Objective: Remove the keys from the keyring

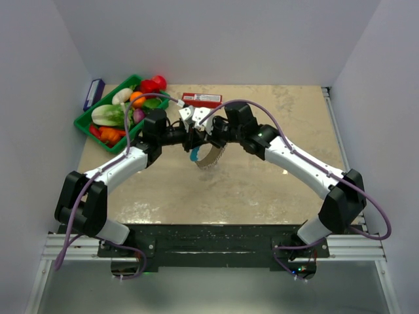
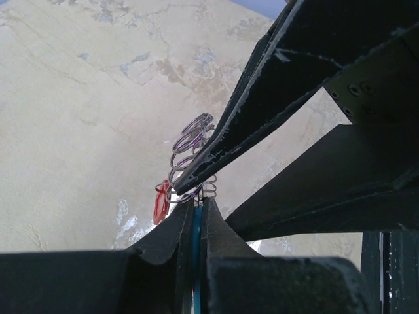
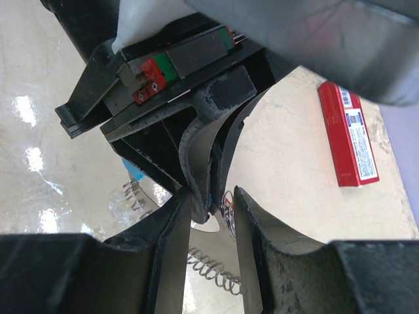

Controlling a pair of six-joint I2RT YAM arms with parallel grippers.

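Right claw [image 3: 211, 196] sits around the tips of the left claw [image 2: 198, 212]. It's part open and grips nothing itself. That left claw is shut tight on the blue bit of the keyring [image 2: 196, 261]. Its keys [image 2: 190, 147] poke out just past the tips.

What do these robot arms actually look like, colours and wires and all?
Both the left arm and right arm have white shells between chunky black joints. A purple cable loops along each. The fingers are matte black, with scuffed edges.
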